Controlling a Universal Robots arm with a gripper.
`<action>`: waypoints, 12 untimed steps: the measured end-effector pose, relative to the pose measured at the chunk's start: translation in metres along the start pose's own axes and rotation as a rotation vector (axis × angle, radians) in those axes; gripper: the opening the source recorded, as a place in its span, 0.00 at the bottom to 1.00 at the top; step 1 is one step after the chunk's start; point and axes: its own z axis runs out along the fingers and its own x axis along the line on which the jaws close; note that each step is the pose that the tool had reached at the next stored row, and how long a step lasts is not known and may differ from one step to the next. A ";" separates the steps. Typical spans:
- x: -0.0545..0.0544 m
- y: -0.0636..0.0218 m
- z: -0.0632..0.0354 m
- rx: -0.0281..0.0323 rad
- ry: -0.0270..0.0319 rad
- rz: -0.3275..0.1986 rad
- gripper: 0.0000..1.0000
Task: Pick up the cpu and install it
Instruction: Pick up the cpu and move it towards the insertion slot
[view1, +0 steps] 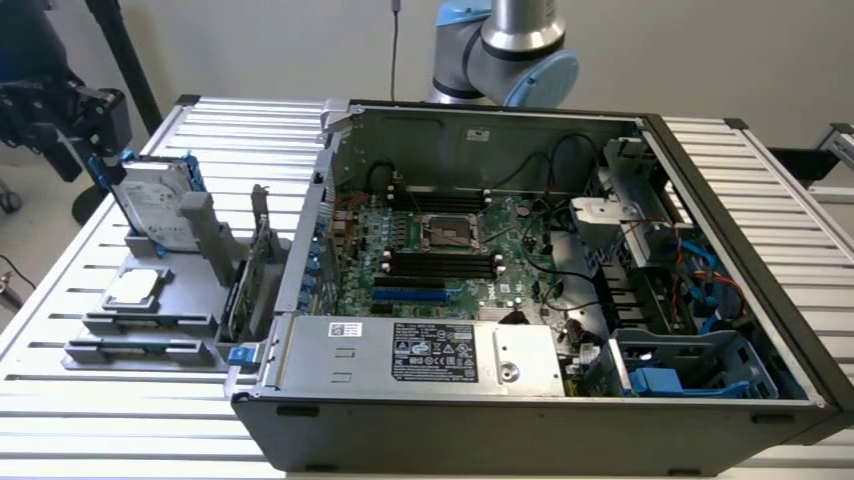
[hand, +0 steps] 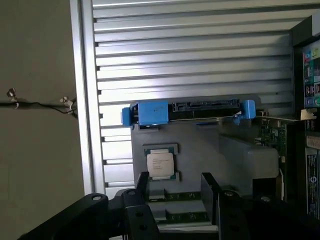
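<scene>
claw (hand: 175, 192): apart, empty, near cpu (hand: 160, 164) | cpu: in its grey holder (hand: 200, 142), not picked up | steps done: 0 of 2

Your arm (view1: 514, 35), up at twelve o'clock in the exterior view, is a silver-grey metal tube with a dark ring round it, seated on rounded grey joint housings capped in light blue. Your end effector (hand: 175, 192) is matte black: two flat, square-tipped fingers (hand: 209, 192) on jointed links, with round pivot bolts at the link ends.
</scene>
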 end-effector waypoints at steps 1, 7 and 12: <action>0.000 -0.0016 0.0017 0.0001 0.0001 0.000 0.54; -0.001 -0.0147 0.0121 -0.0002 0.0052 -0.005 0.54; -0.001 -0.0202 0.0210 -0.0041 0.0173 -0.038 0.54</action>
